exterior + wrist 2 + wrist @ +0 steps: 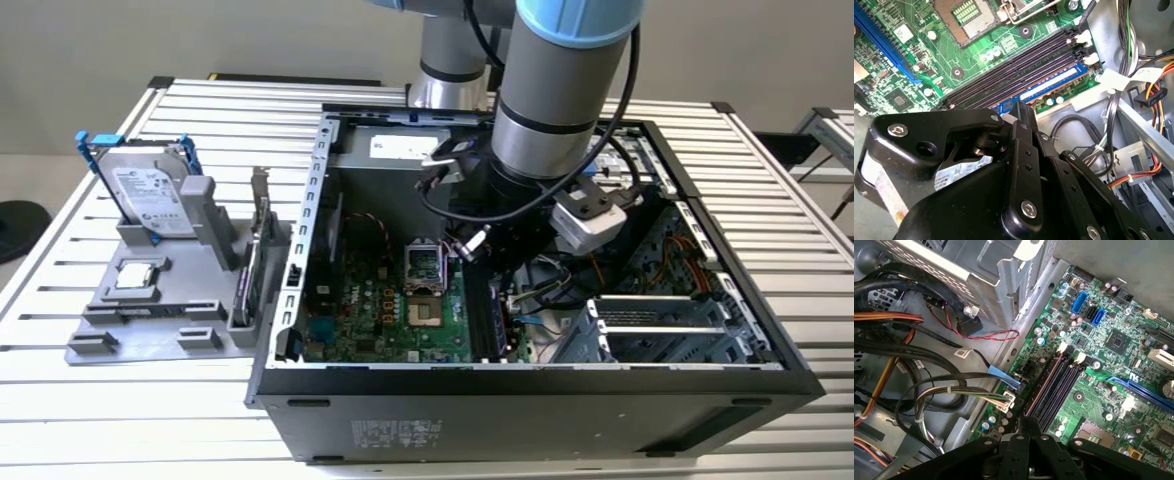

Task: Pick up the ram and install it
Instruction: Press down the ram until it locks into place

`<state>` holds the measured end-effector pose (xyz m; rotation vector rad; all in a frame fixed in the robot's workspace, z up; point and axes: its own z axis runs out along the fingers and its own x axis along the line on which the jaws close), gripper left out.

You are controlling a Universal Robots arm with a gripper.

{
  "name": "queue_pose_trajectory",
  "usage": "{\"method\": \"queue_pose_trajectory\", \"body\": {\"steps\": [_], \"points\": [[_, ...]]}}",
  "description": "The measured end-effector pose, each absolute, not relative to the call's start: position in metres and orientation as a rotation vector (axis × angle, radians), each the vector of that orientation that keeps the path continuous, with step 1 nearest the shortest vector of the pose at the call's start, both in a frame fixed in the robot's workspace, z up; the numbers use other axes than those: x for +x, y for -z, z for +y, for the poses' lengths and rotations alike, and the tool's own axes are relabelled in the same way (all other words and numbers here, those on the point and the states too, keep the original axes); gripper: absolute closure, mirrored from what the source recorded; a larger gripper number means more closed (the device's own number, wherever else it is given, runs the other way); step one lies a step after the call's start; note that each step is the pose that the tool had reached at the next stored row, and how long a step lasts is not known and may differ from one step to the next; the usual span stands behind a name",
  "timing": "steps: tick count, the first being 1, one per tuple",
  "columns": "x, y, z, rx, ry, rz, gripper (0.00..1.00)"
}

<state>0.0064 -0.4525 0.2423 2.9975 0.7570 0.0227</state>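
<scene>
Metal slatted table (160,400) carries the case; gripper (1021,107) closed on ram (1046,87).

1. My counter (147,400) is a pale top of long metal slats with grooves between them.
2. An open black computer case (534,420) sits directly on it.
3. Just beside the case, at the exterior view's left, a grey parts holder (147,335) lies flat on the slats.

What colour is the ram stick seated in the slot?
The ram looks bluish with dark edges; the second wrist view shows it best.
</scene>
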Motion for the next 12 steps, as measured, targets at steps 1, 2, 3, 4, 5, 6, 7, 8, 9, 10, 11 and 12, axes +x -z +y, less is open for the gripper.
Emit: {"method": "queue_pose_trajectory", "body": {"steps": [1, 2, 3, 4, 5, 6, 7, 8, 9, 10, 11, 12], "points": [[0.0064, -0.2423, -0.4525, 2.997, -0.023, 0.760, 1.00], [0.0064, -0.2423, -0.4525, 2.996, -0.023, 0.764, 1.00], [0.0064, -0.2423, -0.4525, 2.995, -0.023, 0.767, 1.00], [0.0064, -0.2423, -0.4525, 2.994, -0.023, 0.770, 1.00], [0.0064, -0.2423, -0.4525, 2.993, -0.023, 0.774, 1.00], [0.0064, -0.2423, -0.4525, 2.993, -0.023, 0.777, 1.00], [0.0064, -0.2423, -0.4525, 2.992, -0.023, 0.780, 1.00], [0.0065, -0.2423, -0.4525, 2.991, -0.023, 0.783, 1.00], [0.0065, -0.2423, -0.4525, 2.990, -0.023, 0.786, 1.00], [0.0064, -0.2423, -0.4525, 2.989, -0.023, 0.788, 1.00], [0.0064, -0.2423, -0.4525, 2.989, -0.024, 0.791, 1.00], [0.0064, -0.2423, -0.4525, 2.988, -0.023, 0.793, 1.00]]}}
